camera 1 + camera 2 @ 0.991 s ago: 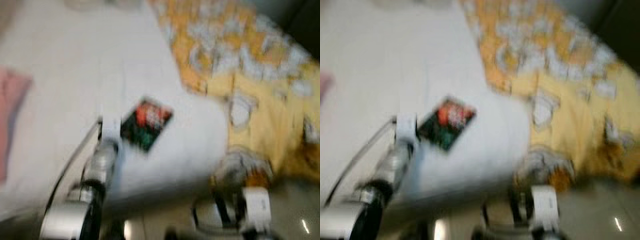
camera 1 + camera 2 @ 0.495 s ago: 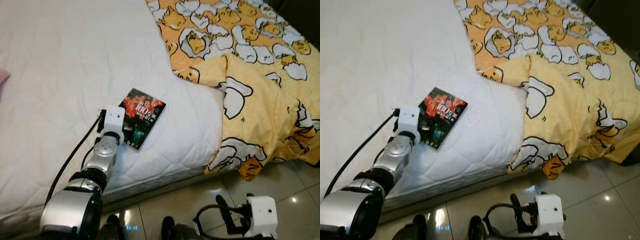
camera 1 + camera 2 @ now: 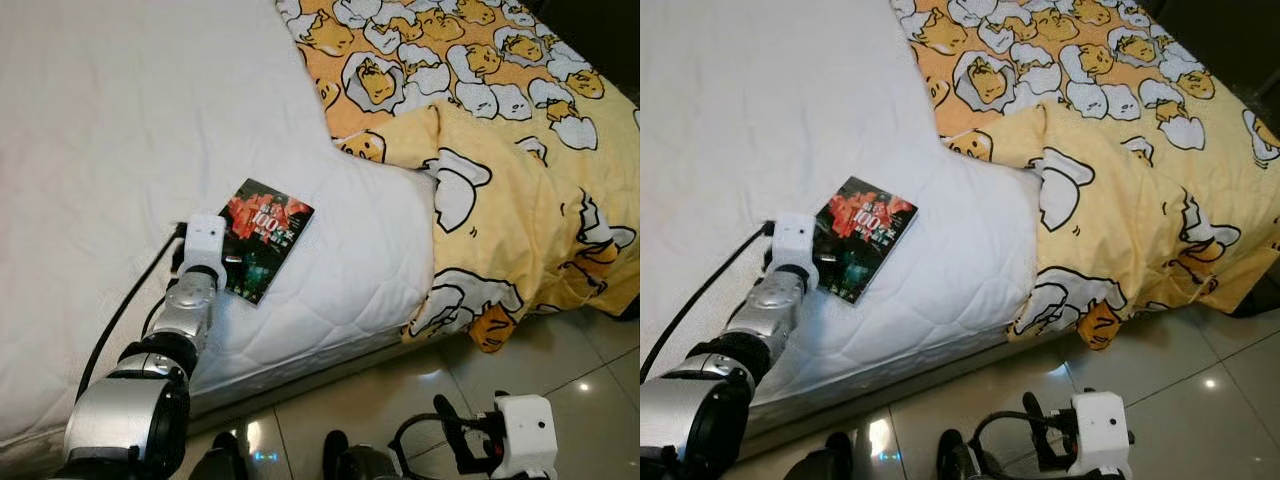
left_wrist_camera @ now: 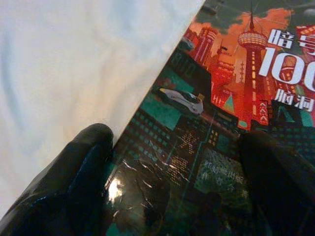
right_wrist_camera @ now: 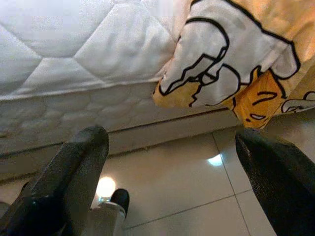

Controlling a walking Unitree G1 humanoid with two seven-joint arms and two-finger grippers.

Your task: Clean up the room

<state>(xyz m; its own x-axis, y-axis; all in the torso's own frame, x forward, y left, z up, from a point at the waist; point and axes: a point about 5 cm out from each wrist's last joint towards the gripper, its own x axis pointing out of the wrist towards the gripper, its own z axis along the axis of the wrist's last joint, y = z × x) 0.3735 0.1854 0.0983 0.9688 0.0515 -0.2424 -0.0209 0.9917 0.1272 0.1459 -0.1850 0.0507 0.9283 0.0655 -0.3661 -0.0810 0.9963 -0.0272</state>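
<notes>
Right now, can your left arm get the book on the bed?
Probably yes. The left gripper is already at the book, fingers spread open across its near corner on the mattress, with nothing between them.

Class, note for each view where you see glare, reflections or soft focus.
Left eye view: sharp, lamp glints on the floor. Left wrist view: glare on the glossy book, near fingers soft. Right wrist view: a bright reflection on the tiles, blurred fingers.

Open mattress around book; blanket apart.
</notes>
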